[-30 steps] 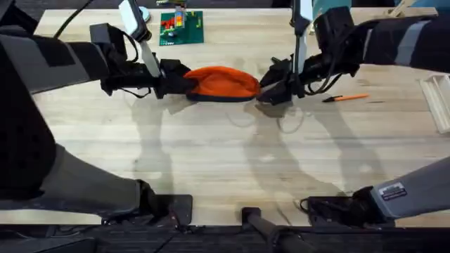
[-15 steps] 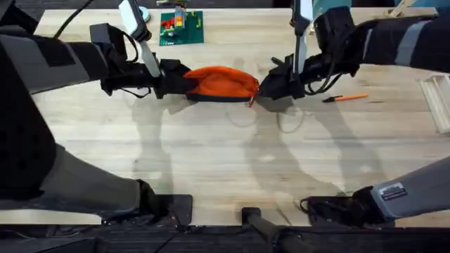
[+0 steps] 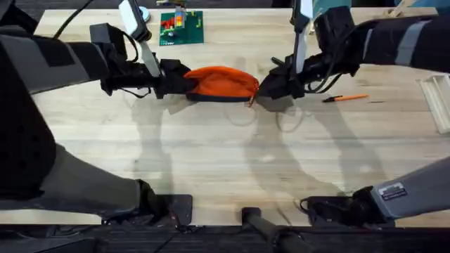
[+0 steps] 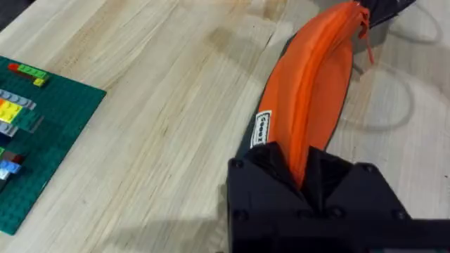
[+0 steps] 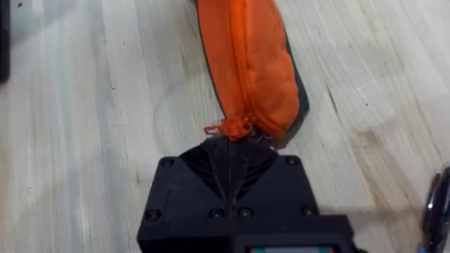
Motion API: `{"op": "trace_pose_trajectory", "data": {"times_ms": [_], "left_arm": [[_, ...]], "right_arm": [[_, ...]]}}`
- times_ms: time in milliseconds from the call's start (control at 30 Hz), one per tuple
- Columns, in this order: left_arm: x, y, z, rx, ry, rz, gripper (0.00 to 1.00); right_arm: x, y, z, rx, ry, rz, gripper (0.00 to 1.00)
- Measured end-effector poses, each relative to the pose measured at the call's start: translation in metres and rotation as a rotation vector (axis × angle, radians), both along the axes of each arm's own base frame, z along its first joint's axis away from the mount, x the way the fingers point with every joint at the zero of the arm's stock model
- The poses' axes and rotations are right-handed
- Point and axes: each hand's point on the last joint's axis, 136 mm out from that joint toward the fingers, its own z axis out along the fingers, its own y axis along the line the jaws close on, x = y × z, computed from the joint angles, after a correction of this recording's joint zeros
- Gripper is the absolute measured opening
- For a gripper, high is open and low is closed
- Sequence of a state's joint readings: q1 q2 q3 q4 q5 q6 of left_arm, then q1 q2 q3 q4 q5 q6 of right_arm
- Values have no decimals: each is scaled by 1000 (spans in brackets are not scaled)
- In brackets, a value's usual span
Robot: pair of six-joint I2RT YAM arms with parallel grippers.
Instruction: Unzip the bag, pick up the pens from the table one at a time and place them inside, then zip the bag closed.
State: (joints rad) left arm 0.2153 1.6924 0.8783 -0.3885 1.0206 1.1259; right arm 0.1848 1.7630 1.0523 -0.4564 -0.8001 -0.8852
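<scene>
The orange bag [image 3: 221, 82] lies on the table [image 3: 225, 161] at the far middle, its zipper closed. My left gripper [image 3: 184, 84] is shut on the bag's left end [image 4: 302, 133], the fabric pinched between its black fingers. At the bag's right end my right gripper [image 3: 264, 88] is shut, its tips just behind the zipper's orange pull tab [image 5: 223, 128], which hangs loose to one side. An orange pen [image 3: 346, 98] lies to the right of the right gripper. A dark slim thing [image 5: 437, 200] with a silver glint, maybe the black pen, shows at the right wrist view's edge.
A green brick plate [image 3: 181, 28] with small coloured bricks sits at the far edge behind the bag. A pale tray [image 3: 437, 98] stands at the table's right edge. The near half of the wood is bare.
Over the last second my right gripper closed at the bag's right end. The left gripper and bag kept still.
</scene>
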Motion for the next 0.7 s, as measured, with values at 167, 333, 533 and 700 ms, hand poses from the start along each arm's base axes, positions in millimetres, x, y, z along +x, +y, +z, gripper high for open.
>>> {"op": "trace_pose_trajectory", "data": {"times_ms": [167,333,533,700], "left_arm": [[0,0,0,0,0,0,42],[0,0,0,0,0,0,42],[0,0,0,0,0,0,42],[0,0,0,0,0,0,42]], "right_arm": [[0,0,1,1,9,-9,31],[0,0,13,8,-18,-14,589],[2,0,30,19,-59,-22,994],[3,0,36,26,-44,-49,996]]}}
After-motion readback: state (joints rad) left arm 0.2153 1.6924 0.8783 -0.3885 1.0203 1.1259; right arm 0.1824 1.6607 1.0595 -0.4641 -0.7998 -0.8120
